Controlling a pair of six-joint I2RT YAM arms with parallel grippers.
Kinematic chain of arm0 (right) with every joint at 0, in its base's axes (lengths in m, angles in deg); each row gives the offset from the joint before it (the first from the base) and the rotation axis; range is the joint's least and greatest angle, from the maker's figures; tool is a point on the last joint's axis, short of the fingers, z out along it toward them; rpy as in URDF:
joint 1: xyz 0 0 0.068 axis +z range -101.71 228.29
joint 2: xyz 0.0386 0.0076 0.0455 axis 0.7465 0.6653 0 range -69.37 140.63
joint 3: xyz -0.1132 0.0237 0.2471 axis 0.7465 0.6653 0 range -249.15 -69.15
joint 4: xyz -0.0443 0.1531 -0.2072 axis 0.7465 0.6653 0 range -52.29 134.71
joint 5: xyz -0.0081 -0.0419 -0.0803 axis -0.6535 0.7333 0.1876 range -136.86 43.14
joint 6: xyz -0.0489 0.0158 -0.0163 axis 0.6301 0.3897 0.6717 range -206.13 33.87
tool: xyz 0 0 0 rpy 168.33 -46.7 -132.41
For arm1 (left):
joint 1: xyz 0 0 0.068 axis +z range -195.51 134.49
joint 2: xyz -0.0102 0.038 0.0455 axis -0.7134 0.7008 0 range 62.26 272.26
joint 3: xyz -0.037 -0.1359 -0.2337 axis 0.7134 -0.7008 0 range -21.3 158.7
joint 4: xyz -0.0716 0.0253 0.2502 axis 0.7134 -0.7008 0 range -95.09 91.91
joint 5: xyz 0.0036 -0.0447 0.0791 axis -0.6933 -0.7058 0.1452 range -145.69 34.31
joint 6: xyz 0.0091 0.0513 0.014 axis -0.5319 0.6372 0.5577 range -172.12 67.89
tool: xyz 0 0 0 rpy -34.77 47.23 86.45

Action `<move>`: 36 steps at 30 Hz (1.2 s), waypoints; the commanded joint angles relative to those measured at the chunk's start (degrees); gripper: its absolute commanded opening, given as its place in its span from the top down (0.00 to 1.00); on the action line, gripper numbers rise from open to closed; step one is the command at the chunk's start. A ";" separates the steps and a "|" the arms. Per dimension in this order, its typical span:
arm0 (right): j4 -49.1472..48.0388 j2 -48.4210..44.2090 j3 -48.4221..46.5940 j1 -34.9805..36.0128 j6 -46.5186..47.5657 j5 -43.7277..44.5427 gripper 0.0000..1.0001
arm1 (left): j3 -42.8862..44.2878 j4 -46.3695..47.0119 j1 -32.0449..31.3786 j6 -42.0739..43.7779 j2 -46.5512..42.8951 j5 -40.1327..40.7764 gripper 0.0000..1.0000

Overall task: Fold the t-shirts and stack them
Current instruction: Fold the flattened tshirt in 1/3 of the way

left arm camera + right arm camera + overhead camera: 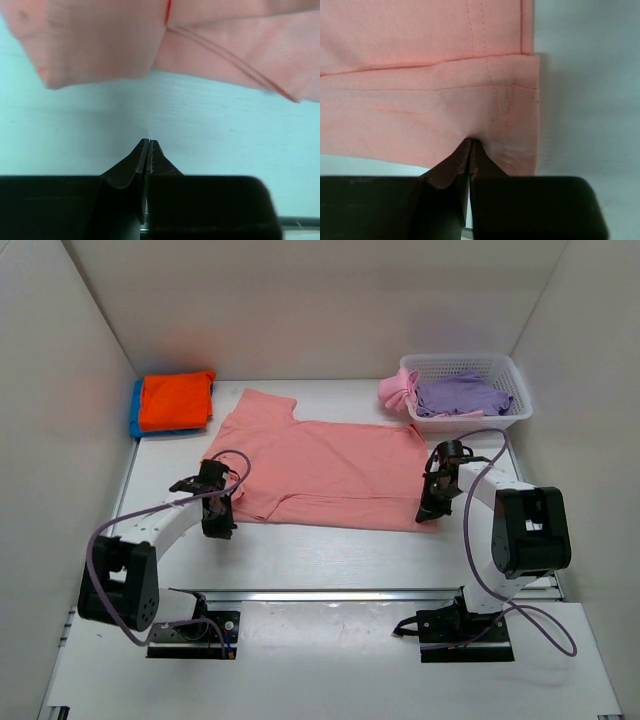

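Left gripper, jaws together and empty, hovers beside the salmon-pink cloth t-shirt, which lies flat mid-table. Right gripper, jaws together, sits at its hem. The first fold seems made; the next move calls for opening both and pinching the near edge.

We find the black two-finger left gripper with tips pressed together, gripping nothing, over the pale flat table. The salmon-pink cloth t-shirt lies beyond, apart from the tips. Its blurred left lobe is possibly a sleeve.
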 commanded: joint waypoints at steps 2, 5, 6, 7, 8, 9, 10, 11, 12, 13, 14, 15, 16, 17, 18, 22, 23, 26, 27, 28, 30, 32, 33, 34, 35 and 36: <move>5.54 1.06 3.58 -1.81 2.27 5.16 1.00 | 2.76 4.05 3.10 0.04 -9.74 -2.98 0.82; 5.54 1.49 2.97 -1.20 2.53 5.25 1.00 | -0.21 12.21 3.38 -2.06 -14.74 -0.79 0.79; 5.97 1.76 2.44 -0.50 2.62 4.99 1.00 | -1.97 15.91 3.20 -3.81 -15.89 1.65 0.78; 6.06 2.02 2.35 -0.32 2.62 5.07 1.00 | -2.95 17.60 3.46 -4.61 -16.51 4.46 0.78; 5.98 2.37 1.48 -0.15 2.71 5.34 1.00 | -4.87 21.01 3.72 -6.10 -16.43 5.10 0.76; 5.89 2.55 1.21 0.20 2.36 5.08 1.00 | -6.19 23.04 3.99 -7.16 -15.39 6.67 0.75; 6.67 2.55 0.77 0.29 2.62 4.99 1.00 | -6.21 24.11 4.51 -8.13 -12.94 7.73 0.75; 6.24 2.46 0.33 0.55 2.44 4.90 1.00 | -6.21 24.47 4.95 -8.49 -11.35 7.57 0.74; 6.24 2.37 0.24 0.47 2.36 4.64 0.99 | -5.51 24.21 4.96 -9.01 -7.94 7.91 0.70; 5.89 2.11 0.15 0.29 2.79 4.29 1.00 | -4.72 23.60 4.96 -9.19 -4.77 7.83 0.68; 5.89 2.02 -0.02 0.38 2.71 4.37 1.00 | -4.28 23.50 4.52 -9.37 -3.26 8.00 0.65; 5.98 2.02 -0.02 0.29 2.71 4.20 1.00 | -3.93 22.55 4.17 -9.54 -1.25 8.61 0.62; 5.72 2.20 -0.20 0.21 3.05 4.20 1.00 | -3.75 22.28 4.43 -9.81 1.12 9.75 0.59; 6.15 2.28 -0.11 0.12 3.06 4.37 1.00 | -3.14 21.49 3.99 -9.81 1.93 10.20 0.55; 5.98 2.02 -0.11 -0.23 3.06 4.37 0.99 | -2.96 21.13 3.73 -9.20 3.24 10.64 0.53; 5.72 2.02 0.32 -2.07 3.94 3.85 0.99 | -2.34 18.85 5.65 -7.97 6.33 8.37 0.62; 6.15 2.46 0.41 -2.60 4.46 3.58 1.00 | -2.08 18.15 5.75 -7.44 7.20 7.92 0.68; 6.77 3.69 -0.72 -3.22 5.61 4.37 1.00 | -0.33 16.21 5.22 -5.86 8.88 9.14 1.00; 7.12 3.87 -0.73 -3.40 5.87 4.55 1.00 | 0.55 15.25 5.13 -4.98 8.80 10.28 1.00; 7.64 4.04 -1.08 -3.40 6.13 4.55 1.00 | 1.26 14.46 4.70 -3.84 8.62 10.90 1.00; 7.82 4.74 -1.61 -5.24 6.05 4.72 1.00 | 2.57 13.49 5.48 -2.09 8.10 11.87 1.00; 8.87 5.71 -2.83 -5.77 6.22 6.04 1.00 | 4.24 12.43 6.01 2.12 7.65 13.10 1.00; 9.49 5.97 -3.19 -6.03 6.66 7.00 1.00 | 4.95 11.82 6.18 2.75 7.56 13.36 1.00; 10.01 6.76 -3.62 -6.56 7.01 7.71 1.00 | 6.17 10.77 5.84 5.37 7.82 14.58 1.00; 10.89 7.55 -4.32 -6.48 7.53 8.15 1.00 | 6.27 10.24 5.40 7.14 7.39 16.25 1.00; 11.51 7.91 -5.20 -7.26 7.71 9.20 1.00 | 7.06 9.45 4.87 8.11 7.82 18.01 0.92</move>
